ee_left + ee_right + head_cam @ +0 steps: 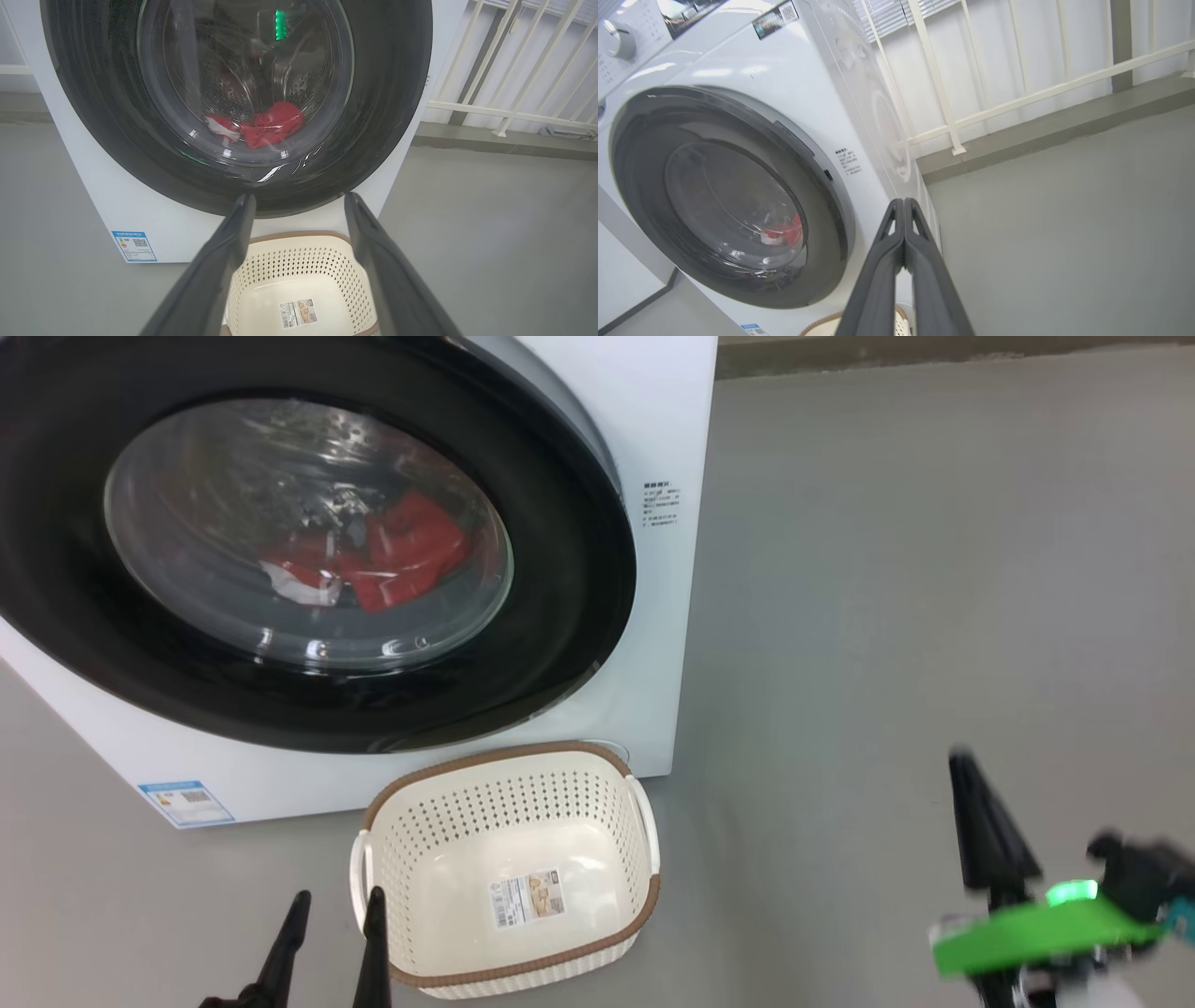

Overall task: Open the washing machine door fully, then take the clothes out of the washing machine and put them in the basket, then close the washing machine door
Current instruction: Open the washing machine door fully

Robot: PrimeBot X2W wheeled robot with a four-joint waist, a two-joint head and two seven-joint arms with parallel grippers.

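From my head view, the washing machine takes up the 10 o'clock part of the picture. The washing machine door lies closed against its white front. Through the glass I see the clothes, a red bundle with a white patch, low in the drum at about 6 o'clock of the window.

The basket stands on the grey floor at 6 o'clock from the door, just beside the machine's base, with a paper label on its bottom (nothing else inside it). A blue sticker sits at 7 o'clock on the machine's front.

My left gripper is at 7 o'clock in the head view, its fingers spread apart and holding nothing, the inner one just beside the basket's left handle. Its wrist view looks between those fingers at the door and basket.

My right gripper is at 4 o'clock, well apart from the machine. Its wrist view shows the fingers pressed together on nothing, tips toward the machine's right edge, a white railing at 1 o'clock.
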